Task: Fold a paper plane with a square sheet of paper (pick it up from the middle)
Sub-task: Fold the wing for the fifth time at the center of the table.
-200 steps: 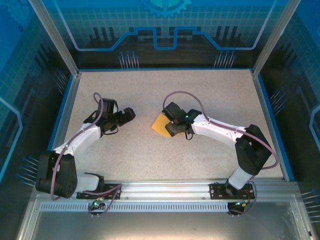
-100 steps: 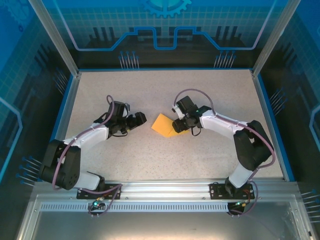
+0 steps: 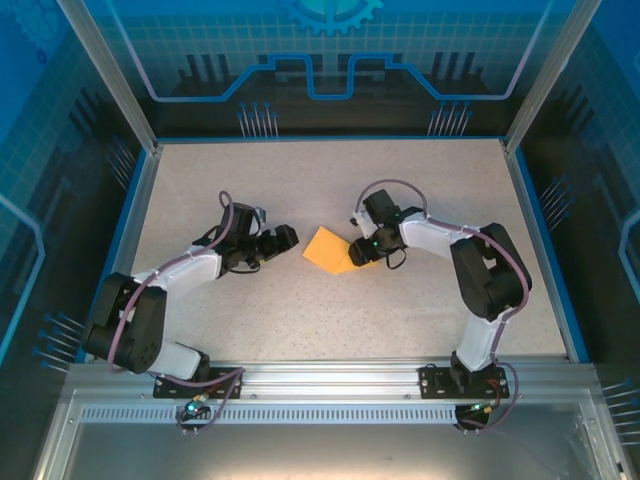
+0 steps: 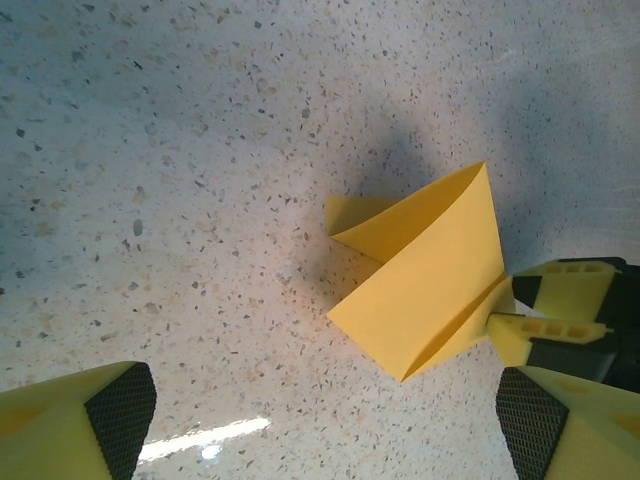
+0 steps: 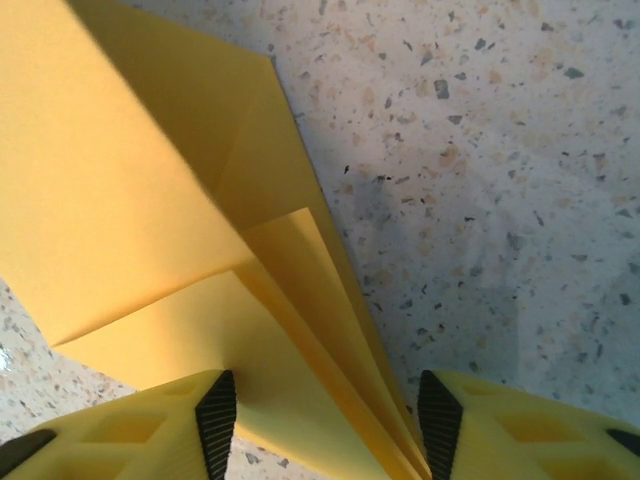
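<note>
Both arms bent, forearms low, reaching inward to face each other. Left claw fingers spread wide. Right claw pointed down-left, fingers narrowed, grip unclear.

orange-yellow paper, folded wedge, layered flaps, mid-table

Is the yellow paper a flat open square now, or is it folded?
Folded. The paper shows creases and overlapping layers, narrowing toward the open right pincer that straddles its end.

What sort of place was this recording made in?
Probably a lab robot cell: a speckled tabletop fenced by aluminium posts and blue gear-printed panels, with the left arm and right arm bolted to a rail.
</note>
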